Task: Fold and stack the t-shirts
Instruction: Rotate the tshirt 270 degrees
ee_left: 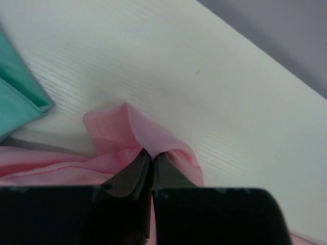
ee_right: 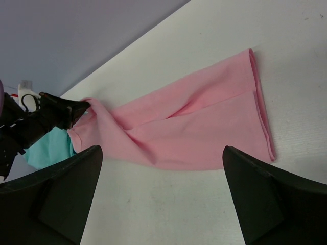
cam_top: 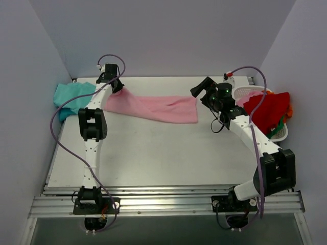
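The light pink t-shirt (cam_top: pixel 153 107) lies folded into a long strip across the far middle of the table. It also shows in the right wrist view (ee_right: pixel 194 127). My left gripper (cam_top: pixel 117 86) is shut on its left end; in the left wrist view the fingertips (ee_left: pixel 143 166) pinch a raised fold of the pink t-shirt (ee_left: pixel 153 135). The teal t-shirt (cam_top: pixel 71 97) lies bunched at the far left and shows in the left wrist view (ee_left: pixel 15 102). My right gripper (cam_top: pixel 200 89) is open and empty, hovering by the shirt's right end; its fingers (ee_right: pixel 61 194) stand wide apart.
A white plastic basket (cam_top: pixel 278 133) at the far right holds red, green and orange garments (cam_top: pixel 265 109). Walls close in on the left, back and right. A purple cable (cam_top: pixel 64 122) loops beside the left arm.
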Robot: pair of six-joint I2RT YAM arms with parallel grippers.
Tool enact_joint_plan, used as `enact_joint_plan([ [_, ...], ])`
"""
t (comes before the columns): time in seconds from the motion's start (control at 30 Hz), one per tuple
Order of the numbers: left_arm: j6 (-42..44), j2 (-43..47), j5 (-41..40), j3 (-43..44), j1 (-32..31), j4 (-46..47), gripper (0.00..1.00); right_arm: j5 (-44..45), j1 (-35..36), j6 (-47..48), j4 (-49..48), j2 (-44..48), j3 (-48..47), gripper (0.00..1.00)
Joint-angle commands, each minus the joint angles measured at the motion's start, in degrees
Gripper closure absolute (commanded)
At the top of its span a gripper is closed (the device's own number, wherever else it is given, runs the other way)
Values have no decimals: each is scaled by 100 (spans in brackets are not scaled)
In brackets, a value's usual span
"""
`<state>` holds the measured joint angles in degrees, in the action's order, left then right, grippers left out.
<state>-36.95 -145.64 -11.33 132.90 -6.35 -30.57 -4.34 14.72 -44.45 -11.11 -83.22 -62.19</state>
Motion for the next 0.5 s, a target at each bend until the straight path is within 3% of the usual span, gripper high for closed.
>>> enact_joint_plan([
  [0.0, 381, -385, 395, 1535, 64, -1373, 95, 258, 83, 173, -74, 307, -135, 0],
  [0.13, 741, 165, 632, 1029, 151, -663, 97, 144, 268, 77, -470, -123, -126, 0],
  [0.27, 540, 1168, 676, 2, 345, -1047, 98, 135, 514, 94, -488, -791, -512, 1],
  [0.4, 697, 2686, 387, -2033, 371, -593, 96, 65, 620, 68, -628, -1231, -618, 1],
  [0.47, 724, 3032, 246, -2539, 380, -538, 91, 38, 664, 59, -716, -1345, -610, 0],
])
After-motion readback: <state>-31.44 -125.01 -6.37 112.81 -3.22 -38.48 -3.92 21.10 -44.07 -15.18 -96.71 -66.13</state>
